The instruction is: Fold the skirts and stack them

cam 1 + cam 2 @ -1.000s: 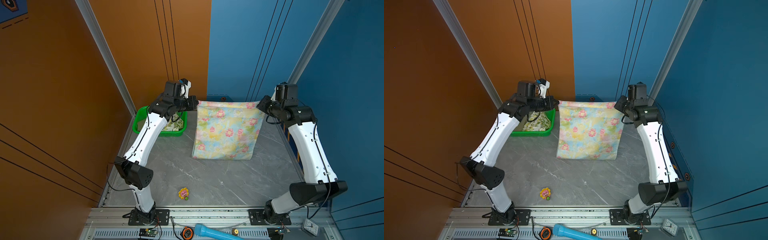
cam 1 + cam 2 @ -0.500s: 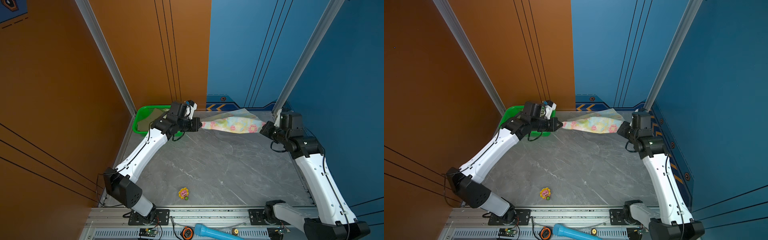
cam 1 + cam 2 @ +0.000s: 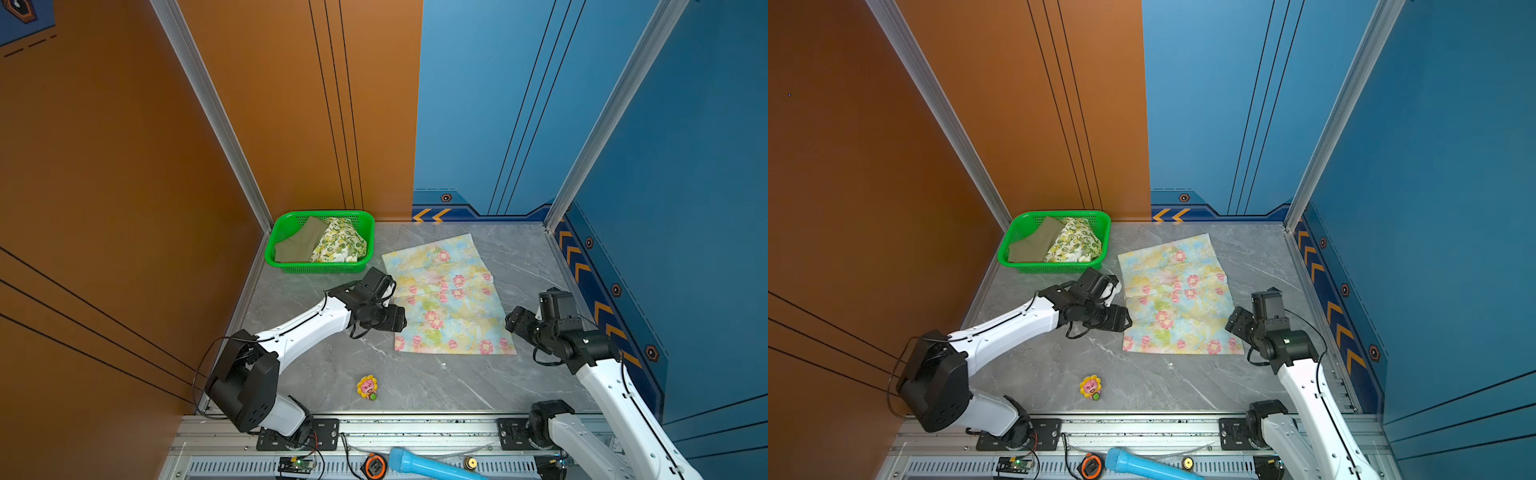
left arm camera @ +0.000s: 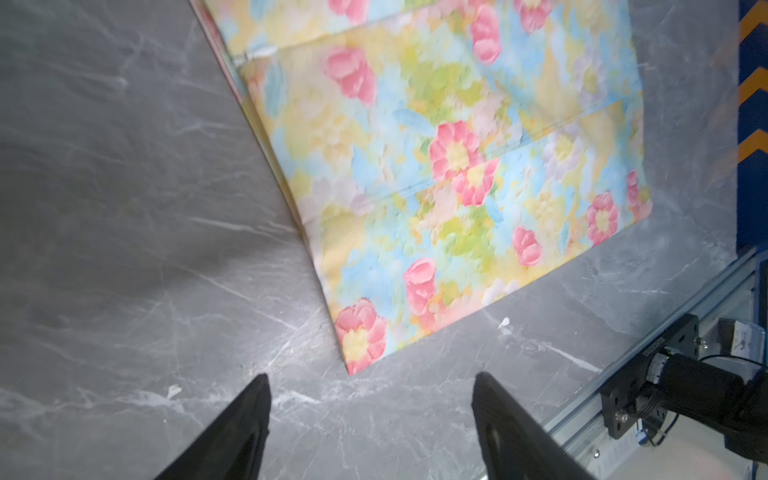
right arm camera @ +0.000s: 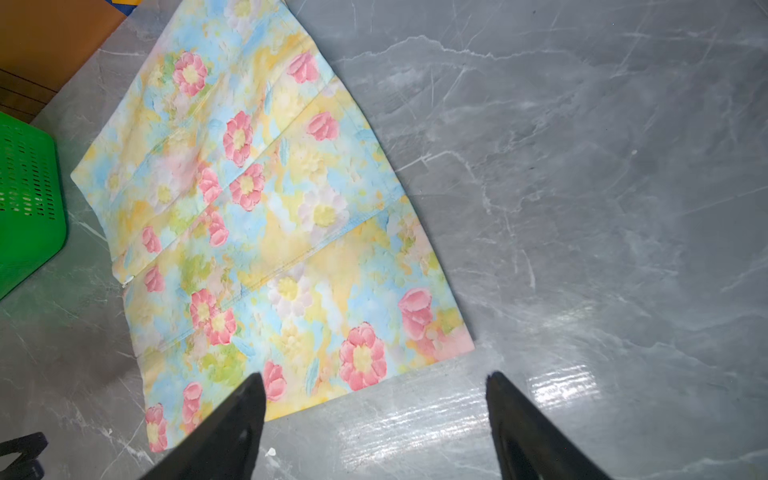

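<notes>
The pastel floral skirt lies spread flat on the grey table, with fold creases across it. My left gripper hovers open just off the skirt's near left edge, nothing between its fingers. My right gripper stands open beside the skirt's near right corner, also empty. The olive green skirt and the lemon-print skirt lie bundled in the green basket.
The basket stands in the far left corner against the orange wall. A small flower toy lies near the front edge. A blue cylinder and an orange tape measure rest on the front rail. Blue walls close the back and right.
Both grippers held the floral skirt up by its top corners, swung it down toward the front and laid it flat. Both have since opened and let go.
</notes>
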